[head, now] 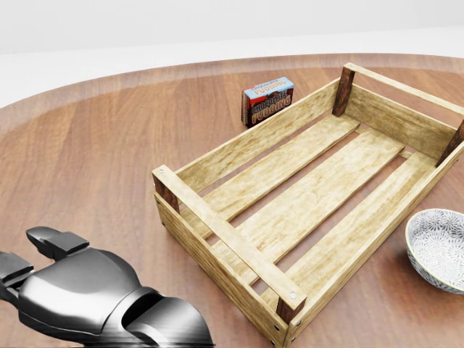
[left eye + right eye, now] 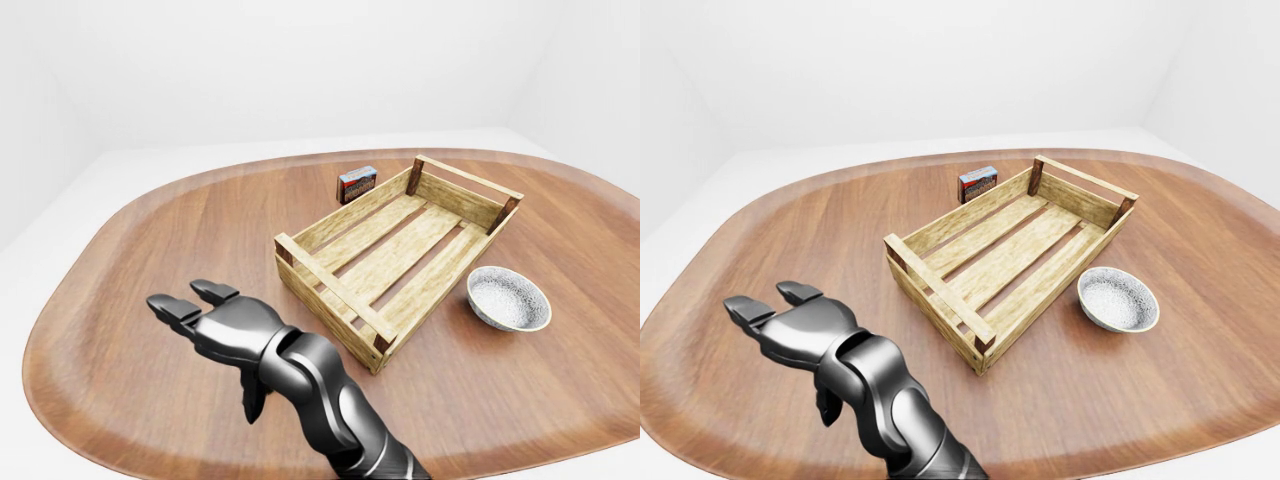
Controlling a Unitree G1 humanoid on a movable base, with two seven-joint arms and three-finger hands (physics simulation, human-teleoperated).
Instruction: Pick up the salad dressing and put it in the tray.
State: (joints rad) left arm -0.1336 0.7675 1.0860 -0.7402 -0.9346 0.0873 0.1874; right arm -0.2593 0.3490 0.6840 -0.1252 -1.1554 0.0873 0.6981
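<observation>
The salad dressing bottle does not show in any view now; the spot at the bottom left of the head view where it stood is covered by my hand. My right hand (image 2: 205, 340) reaches leftward from the bottom of the left-eye view, back upward, fingers (image 2: 172, 307) stretched out and thumb pointing down, open, with nothing seen in it. It fills the bottom left corner of the head view as the same hand (image 1: 43, 272). The tray, a wooden slatted crate (image 2: 330, 287), lies just right of the hand and holds nothing. My left hand is out of sight.
A chocolate pudding box (image 2: 357, 184) stands beyond the crate's far left side. A patterned grey bowl (image 2: 508, 298) sits right of the crate. All rest on a rounded wooden table (image 2: 140, 240), with white floor around it.
</observation>
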